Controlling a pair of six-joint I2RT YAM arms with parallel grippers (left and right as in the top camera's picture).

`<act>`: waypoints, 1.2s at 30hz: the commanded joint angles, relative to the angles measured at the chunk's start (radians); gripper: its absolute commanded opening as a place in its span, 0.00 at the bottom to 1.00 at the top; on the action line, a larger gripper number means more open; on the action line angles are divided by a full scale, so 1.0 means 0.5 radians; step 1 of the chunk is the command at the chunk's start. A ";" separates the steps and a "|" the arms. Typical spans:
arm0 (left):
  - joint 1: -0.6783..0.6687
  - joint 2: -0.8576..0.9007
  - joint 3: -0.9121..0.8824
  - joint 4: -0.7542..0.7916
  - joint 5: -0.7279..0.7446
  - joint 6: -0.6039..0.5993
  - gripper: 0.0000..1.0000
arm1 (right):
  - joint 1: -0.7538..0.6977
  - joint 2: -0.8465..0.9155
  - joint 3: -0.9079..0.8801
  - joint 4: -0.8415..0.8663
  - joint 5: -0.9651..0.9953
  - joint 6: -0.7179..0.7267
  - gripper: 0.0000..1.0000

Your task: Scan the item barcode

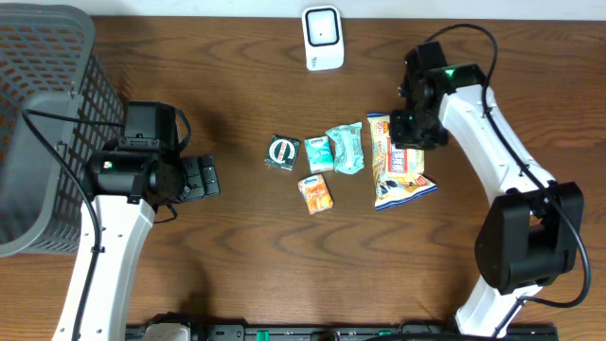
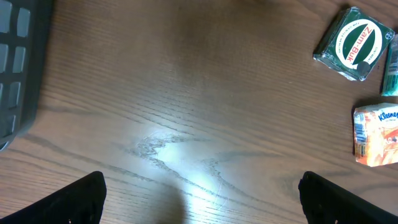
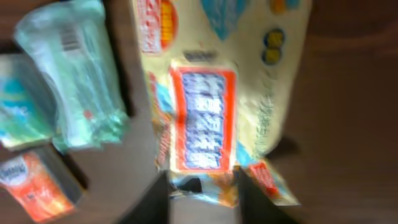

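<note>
Right gripper (image 3: 203, 177) over cream-yellow snack bag (image 3: 214, 93)

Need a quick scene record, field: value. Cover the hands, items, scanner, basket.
left hand: open, over bare table, holding nothing
right hand: over snack bag, fingers apart; grip unclear, view blurred
scanner: white, far edge, no item at it
other items: Zam-Buk box, teal pack, mint wrapper, orange Kleenex pack, clustered mid-table
basket: grey, by left arm
</note>
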 commanded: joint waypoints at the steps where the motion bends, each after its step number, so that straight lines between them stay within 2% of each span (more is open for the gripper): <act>1: -0.008 0.011 -0.010 -0.004 -0.011 -0.033 0.98 | 0.031 0.000 -0.066 0.089 0.018 0.001 0.19; 5: -0.008 0.011 -0.010 -0.004 -0.011 -0.033 0.98 | 0.031 0.007 -0.225 0.250 0.026 0.002 0.15; 12: -0.008 0.011 -0.010 -0.004 -0.010 -0.033 0.98 | 0.021 0.087 -0.560 0.603 0.078 0.076 0.17; 20: -0.008 0.011 -0.010 -0.004 -0.011 -0.033 0.97 | 0.032 0.157 -0.494 0.822 -0.211 0.094 0.23; 23: -0.008 0.011 -0.010 -0.004 -0.010 -0.033 0.98 | 0.030 0.157 -0.278 0.703 -0.219 0.121 0.22; 29: -0.008 0.011 -0.010 -0.004 -0.010 -0.033 0.98 | 0.003 0.157 0.227 0.217 -0.208 -0.002 0.26; 33: -0.008 0.011 -0.010 -0.004 -0.011 -0.033 0.98 | 0.007 0.157 0.311 -0.058 -0.182 -0.101 0.29; 36: -0.008 0.011 -0.010 -0.004 -0.010 -0.033 0.98 | 0.011 0.158 0.246 -0.143 -0.086 -0.099 0.25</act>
